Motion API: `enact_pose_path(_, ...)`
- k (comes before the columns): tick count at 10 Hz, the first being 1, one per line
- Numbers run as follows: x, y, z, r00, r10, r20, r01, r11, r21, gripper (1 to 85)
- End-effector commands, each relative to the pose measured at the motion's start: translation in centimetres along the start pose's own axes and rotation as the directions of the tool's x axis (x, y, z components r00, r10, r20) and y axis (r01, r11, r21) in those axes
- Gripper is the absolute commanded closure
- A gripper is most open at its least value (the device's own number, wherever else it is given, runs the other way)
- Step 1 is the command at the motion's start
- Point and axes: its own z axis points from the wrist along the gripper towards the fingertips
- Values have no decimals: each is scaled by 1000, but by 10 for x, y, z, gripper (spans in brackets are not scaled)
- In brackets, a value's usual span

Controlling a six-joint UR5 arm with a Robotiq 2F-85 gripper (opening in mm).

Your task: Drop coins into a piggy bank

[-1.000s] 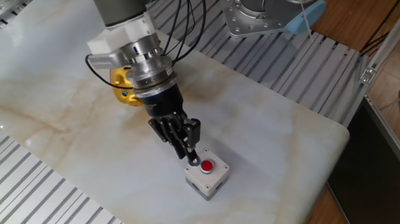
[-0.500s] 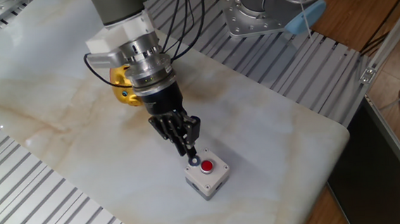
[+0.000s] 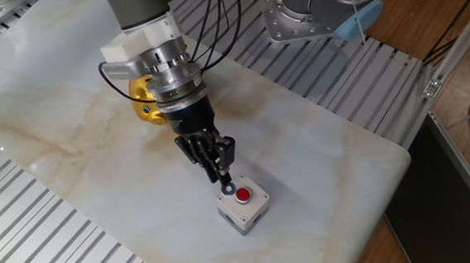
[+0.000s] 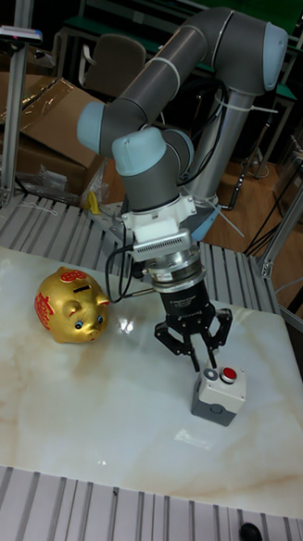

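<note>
- You have no readable text, brand or number in either view.
- The piggy bank (image 4: 71, 304), at nine o'clock on the table (image 4: 89, 406), bears red markings on top and flank; too small to read.

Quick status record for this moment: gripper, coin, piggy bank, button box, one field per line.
gripper: tips down at the grey box's top, fingers apart, just above the coin
coin: dark disc at the fingertips, by the box's back corner; resting, not lifted
piggy bank: gold, upright on the marble slab, well to one side of the gripper
button box: grey, red button on top, not covered
</note>
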Motion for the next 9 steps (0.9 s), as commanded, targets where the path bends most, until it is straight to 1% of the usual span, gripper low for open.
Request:
enact_pose_path(1, -7, -5, -2, 999, 47, 26, -47, 999, 17, 557)
enact_pose_path(2, -7, -5, -2, 998, 56, 26, -56, 998, 18, 560)
enact_pose_path(3, -5, -7, -2, 998, 56, 15, -56, 998, 26, 580)
enact_pose_path(4, -2, -4, -2, 998, 56, 4, -56, 998, 14, 587)
enact_pose_path(5, -2, -1, -2, 999, 52, 4, -52, 999, 2, 583)
enact_pose_path(7, 0, -5, -2, 999, 36, 4, -36, 999, 5, 577)
enact_pose_path(9, -2, -4, -1, 1000, 31, 7, -30, 1000, -2, 570)
